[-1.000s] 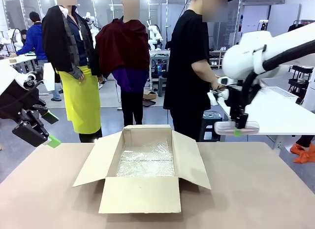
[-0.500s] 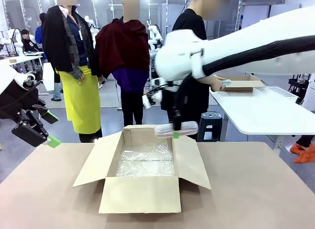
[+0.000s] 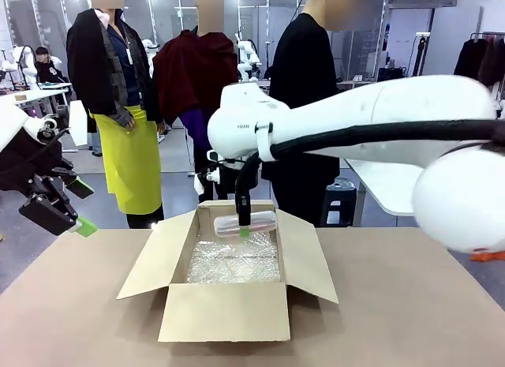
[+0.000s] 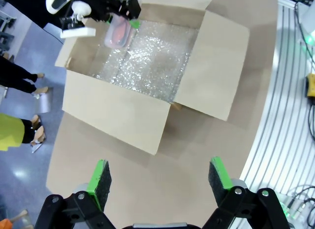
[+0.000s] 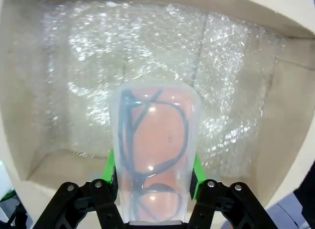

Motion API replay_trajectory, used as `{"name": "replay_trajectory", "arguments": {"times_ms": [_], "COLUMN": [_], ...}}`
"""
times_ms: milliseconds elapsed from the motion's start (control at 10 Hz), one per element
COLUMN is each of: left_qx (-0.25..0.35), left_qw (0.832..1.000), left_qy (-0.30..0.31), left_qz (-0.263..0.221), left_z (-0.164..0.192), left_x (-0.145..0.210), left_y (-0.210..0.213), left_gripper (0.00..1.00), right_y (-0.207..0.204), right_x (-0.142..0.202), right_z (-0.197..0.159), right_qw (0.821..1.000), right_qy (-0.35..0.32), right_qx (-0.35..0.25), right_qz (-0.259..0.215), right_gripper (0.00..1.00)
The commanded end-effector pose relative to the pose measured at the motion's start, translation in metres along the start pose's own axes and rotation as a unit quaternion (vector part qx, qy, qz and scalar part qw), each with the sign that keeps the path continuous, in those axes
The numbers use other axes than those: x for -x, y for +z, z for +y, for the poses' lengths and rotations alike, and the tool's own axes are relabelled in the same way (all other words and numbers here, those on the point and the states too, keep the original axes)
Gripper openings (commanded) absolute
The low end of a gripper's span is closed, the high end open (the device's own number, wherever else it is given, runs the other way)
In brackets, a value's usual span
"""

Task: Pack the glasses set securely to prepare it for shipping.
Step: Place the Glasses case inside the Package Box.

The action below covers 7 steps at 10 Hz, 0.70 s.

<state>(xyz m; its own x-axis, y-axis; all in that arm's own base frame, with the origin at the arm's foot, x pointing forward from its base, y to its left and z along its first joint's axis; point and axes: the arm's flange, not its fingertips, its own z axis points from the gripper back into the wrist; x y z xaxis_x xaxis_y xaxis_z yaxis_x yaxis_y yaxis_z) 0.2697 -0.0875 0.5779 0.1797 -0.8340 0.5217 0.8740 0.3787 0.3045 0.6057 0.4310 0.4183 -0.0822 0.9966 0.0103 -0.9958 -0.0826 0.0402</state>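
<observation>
Right claw (image 3: 244, 231) clamped on the pink glasses case (image 5: 153, 140), hovering over the far end of the box (image 3: 223, 310). Lower it flat onto the bubble wrap (image 3: 233, 264) before you release. Left claw (image 4: 160, 179) wide open, empty.

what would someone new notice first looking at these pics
First, the big white right arm reaching across the middle, its right gripper shut on the translucent pink glasses case, with glasses showing inside. The case hangs over the open cardboard box in the centre, which is lined with bubble wrap. The left gripper hovers open, off to the left.
</observation>
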Motion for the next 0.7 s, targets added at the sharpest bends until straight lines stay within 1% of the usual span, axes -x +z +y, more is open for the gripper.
{"name": "replay_trajectory", "arguments": {"times_ms": [0, 100, 200, 300, 500, 600], "left_qx": [-0.003, -0.003, -0.003, -0.003, -0.003, -0.003], "left_qw": [1.0, 1.0, 1.0, 1.0, 1.0, 1.0], "left_qy": [-0.003, -0.003, -0.003, -0.003, -0.003, -0.003], "left_qz": [0.001, 0.001, 0.001, 0.001, 0.001, 0.001], "left_z": [0.0, 0.0, 0.0, 0.0, 0.0, 0.0], "left_x": [0.001, 0.001, 0.001, 0.001, 0.001, 0.001], "left_y": [0.001, 0.001, 0.001, 0.001, 0.001, 0.001], "left_gripper": [1.0, 1.0, 1.0, 1.0, 1.0, 1.0], "right_y": [-0.02, -0.04, -0.06, -0.07, -0.079, -0.078], "right_x": [-0.014, -0.016, -0.013, -0.013, -0.01, -0.009], "right_z": [-0.041, -0.051, -0.06, -0.065, -0.074, -0.074], "right_qw": [1.0, 1.0, 1.0, 0.999, 1.0, 1.0], "right_qy": [0.008, 0.007, 0.005, 0.01, -0.004, -0.003], "right_qx": [-0.001, 0.006, 0.027, 0.03, 0.018, 0.01], "right_qz": [-0.012, -0.014, -0.009, -0.018, -0.016, -0.021], "right_gripper": [0.46, 0.46, 0.46, 0.46, 0.46, 0.95]}}
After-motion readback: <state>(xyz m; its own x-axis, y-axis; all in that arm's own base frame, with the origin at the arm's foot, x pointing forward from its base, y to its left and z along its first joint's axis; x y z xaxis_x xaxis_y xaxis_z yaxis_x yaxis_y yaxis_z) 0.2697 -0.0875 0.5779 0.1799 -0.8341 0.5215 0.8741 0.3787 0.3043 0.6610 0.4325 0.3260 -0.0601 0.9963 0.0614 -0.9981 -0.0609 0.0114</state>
